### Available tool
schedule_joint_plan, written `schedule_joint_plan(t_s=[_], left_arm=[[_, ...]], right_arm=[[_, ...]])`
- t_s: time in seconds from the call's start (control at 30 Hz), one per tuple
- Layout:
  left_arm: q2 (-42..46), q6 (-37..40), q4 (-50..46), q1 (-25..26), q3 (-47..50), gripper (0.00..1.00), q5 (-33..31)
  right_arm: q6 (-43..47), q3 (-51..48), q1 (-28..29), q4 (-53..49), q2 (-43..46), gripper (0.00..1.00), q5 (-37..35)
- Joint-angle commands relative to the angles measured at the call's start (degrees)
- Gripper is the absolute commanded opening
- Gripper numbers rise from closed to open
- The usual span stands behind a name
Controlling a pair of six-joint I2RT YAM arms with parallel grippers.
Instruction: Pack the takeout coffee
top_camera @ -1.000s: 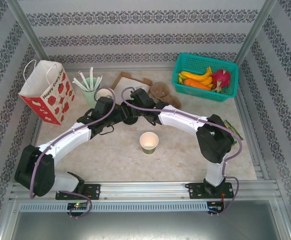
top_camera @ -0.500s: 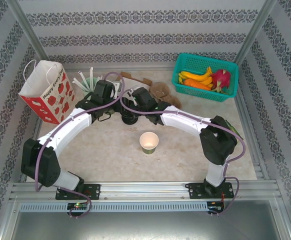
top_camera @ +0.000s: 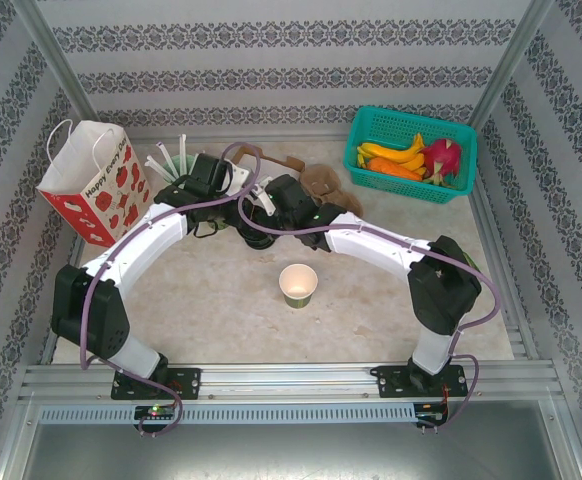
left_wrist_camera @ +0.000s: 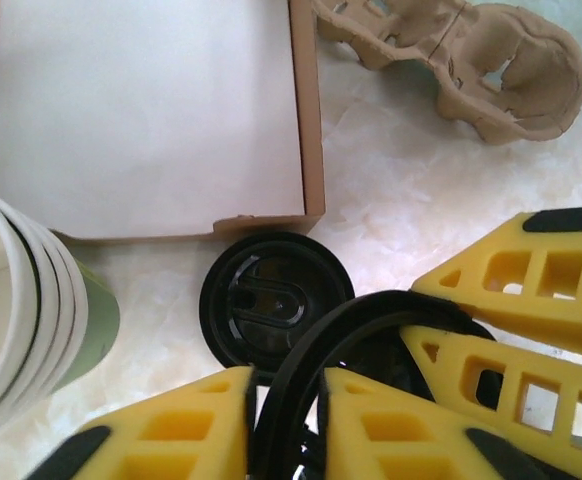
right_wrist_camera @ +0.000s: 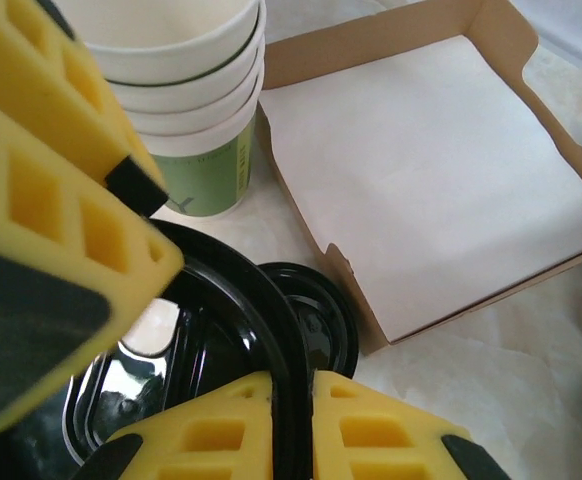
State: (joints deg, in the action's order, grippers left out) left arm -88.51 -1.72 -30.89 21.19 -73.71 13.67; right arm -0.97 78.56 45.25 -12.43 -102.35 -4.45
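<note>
Rim of glossy round black plastic lid (left_wrist_camera: 366, 310) is pinched by right hand, and left hand (left_wrist_camera: 286, 400) is closing on it.

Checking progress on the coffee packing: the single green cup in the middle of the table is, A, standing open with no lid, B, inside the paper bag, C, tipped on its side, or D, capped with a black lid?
A: the top view shows the green cup upright on the table, its cream inside showing and no lid on it.
</note>
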Motion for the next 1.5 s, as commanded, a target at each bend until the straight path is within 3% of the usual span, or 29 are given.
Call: schedule_joint_plan(t_s=[0.0,0.1,0.27,0.6,0.87,1.07,1.2,1.3,1.4,1.47], left_arm=[[-0.30,1.36,-1.11,-0.85,-0.67,0.17,0.47],[-0.31,1.23,-1.52,-0.87,-0.64,0.17,0.86],[-0.11,1.89,-1.92,-0.83,0.20,0.28,0.89],[-0.21,3.45,-2.59,-0.90,1.18,0.31,1.29],[0.11,5.56,-4.51,-2.65,1.02,0.34,7.38],[-0.92,6.14,-4.99,-2.86,0.68,0.27,6.31],[-0.41,5.11,-3.18,-2.89,1.01,0.13,5.81],[0.07,3.32,-1.94,-2.86,0.76,0.00,5.92],[0.87,0.78,0.66,-2.90,0.83,0.00,6.49],[1.71,-1.29,4.03,-2.83,1.38,0.00,6.31]], right_arm=[[2.14,1.49,1.15,-1.32,1.54,0.15,1.67],[2.22,1.68,1.33,-1.52,1.71,0.15,1.74],[1.72,1.77,1.42,-1.29,2.06,0.14,1.99],[0.79,1.86,1.42,-1.02,2.49,0.14,-0.14],[0.91,1.24,1.24,-0.78,2.76,0.14,-0.56],[0.97,1.15,1.20,-0.39,3.03,0.14,0.43],[0.64,1.15,1.16,-0.54,2.94,0.15,0.43],[-1.97,1.24,0.77,-0.08,4.47,0.27,0.83],[-9.18,0.91,-0.80,1.27,7.19,0.46,1.03],[-16.43,0.15,-3.23,2.95,9.19,0.54,4.83]])
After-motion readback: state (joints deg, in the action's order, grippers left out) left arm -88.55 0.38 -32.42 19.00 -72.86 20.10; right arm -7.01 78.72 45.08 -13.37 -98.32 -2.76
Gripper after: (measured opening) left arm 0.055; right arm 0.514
